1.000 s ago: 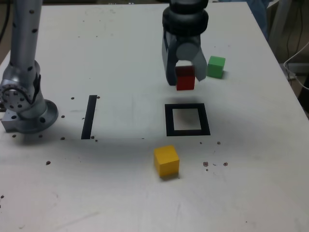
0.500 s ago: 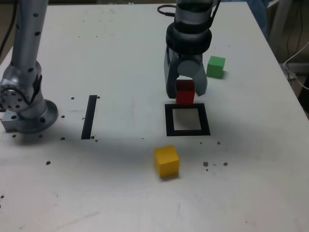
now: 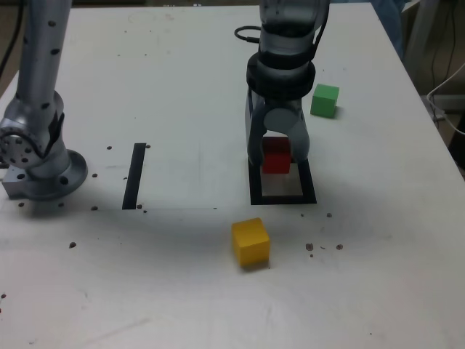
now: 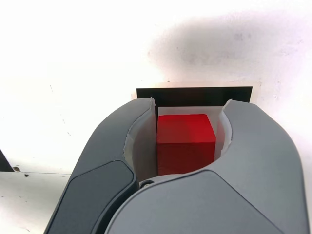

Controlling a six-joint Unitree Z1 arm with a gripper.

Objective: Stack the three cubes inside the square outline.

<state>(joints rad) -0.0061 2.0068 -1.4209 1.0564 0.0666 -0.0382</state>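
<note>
My gripper (image 3: 277, 158) is shut on the red cube (image 3: 276, 155), held low over the far part of the black square outline (image 3: 282, 196). In the wrist view the red cube (image 4: 185, 141) sits between the two grey fingers (image 4: 141, 141), with the outline's black bar (image 4: 194, 93) just beyond it. The yellow cube (image 3: 251, 241) lies on the table in front of the outline, nearer the camera. Beyond the arm, toward the exterior view's right, rests the green cube (image 3: 325, 100).
A straight black strip (image 3: 134, 175) lies on the white table (image 3: 182, 87) to the exterior view's left of the outline. The arm's grey base (image 3: 36, 156) stands at the far left. Small dark specks dot the table near the strip and outline.
The gripper has come down and toward the camera with the red cube, from above the table behind the outline to low over the outline's far part.
</note>
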